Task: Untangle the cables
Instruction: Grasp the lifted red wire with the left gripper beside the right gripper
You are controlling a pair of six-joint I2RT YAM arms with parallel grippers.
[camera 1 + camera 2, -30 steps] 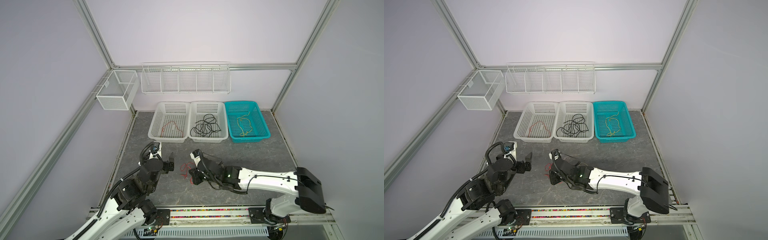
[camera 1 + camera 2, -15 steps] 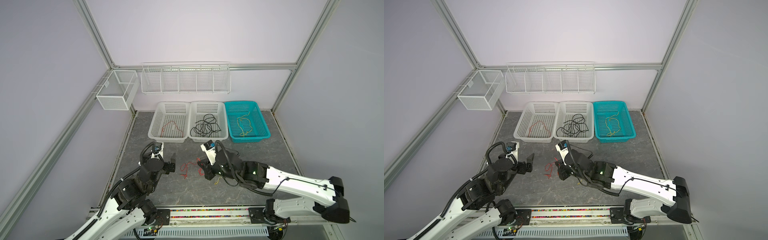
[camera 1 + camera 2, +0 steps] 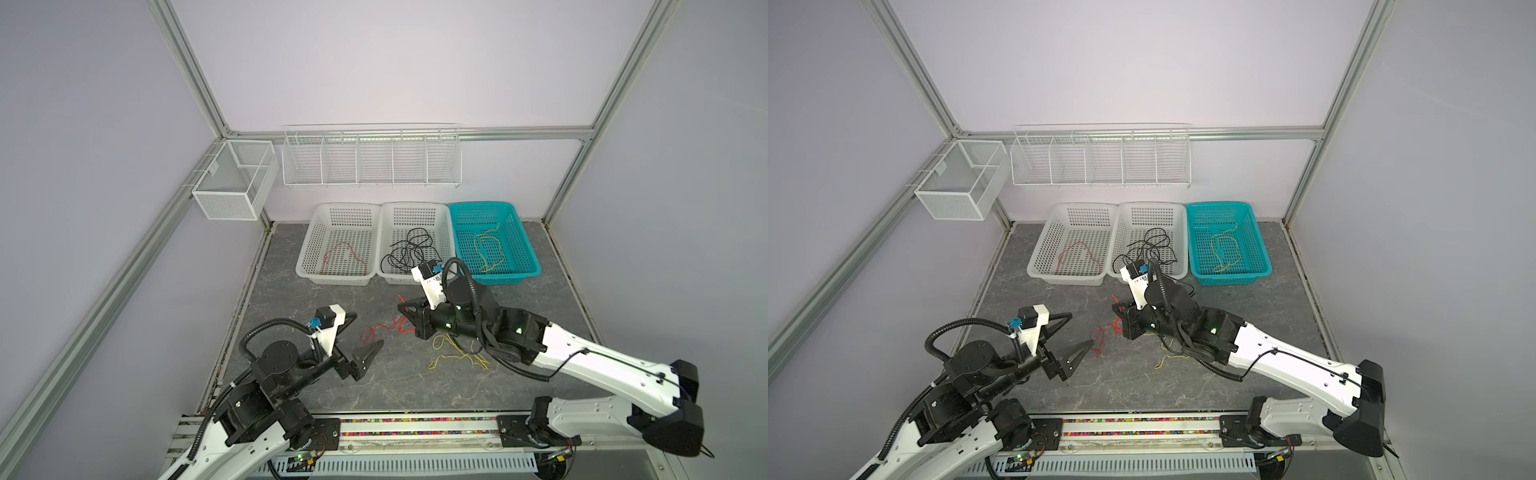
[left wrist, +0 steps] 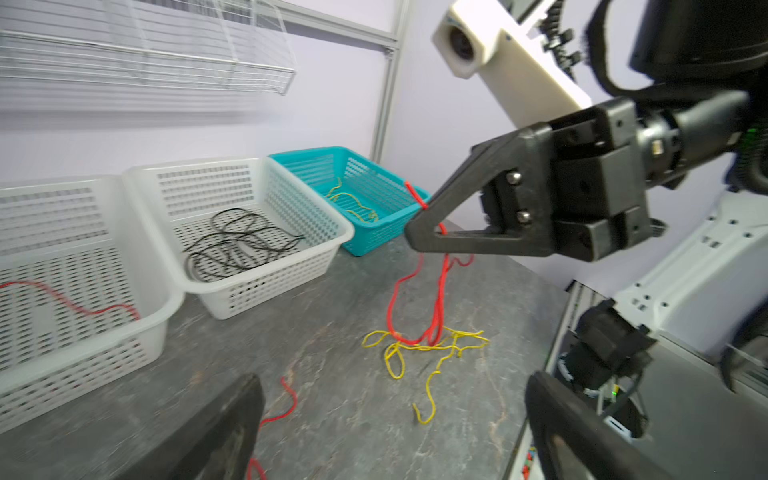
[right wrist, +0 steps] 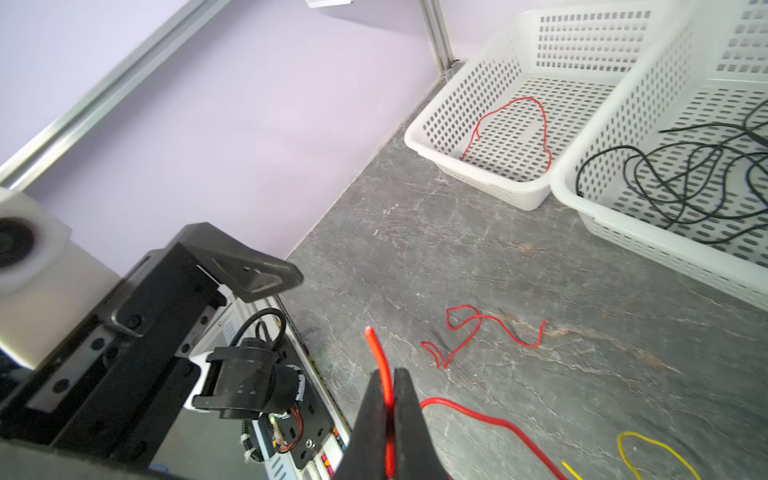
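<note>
My right gripper (image 5: 388,374) is shut on a red cable (image 5: 376,345), whose short end sticks out past the tips. In both top views the right gripper (image 3: 401,307) hovers above the middle of the table. From it the red cable (image 4: 440,299) hangs down to a yellow cable (image 4: 419,345) lying tangled on the table, and the two touch there. A thinner red strand (image 5: 478,324) lies loose on the table between the grippers. My left gripper (image 3: 365,331) is open and empty, just left of that red strand (image 3: 374,330). The yellow cable (image 3: 453,351) lies under the right arm.
Three baskets stand in a row at the back: a white basket (image 3: 307,249) with a red cable, a white one (image 3: 386,232) with black cables (image 3: 409,249), and a teal basket (image 3: 528,253) with a yellow cable. Wire racks (image 3: 370,158) hang on the walls. A rail (image 3: 415,428) runs along the front edge.
My right gripper has risen and drawn back toward the baskets and to the right, pulling the red cable up with it. The yellow cable now shows on the table. The left gripper has turned toward the middle of the table.
</note>
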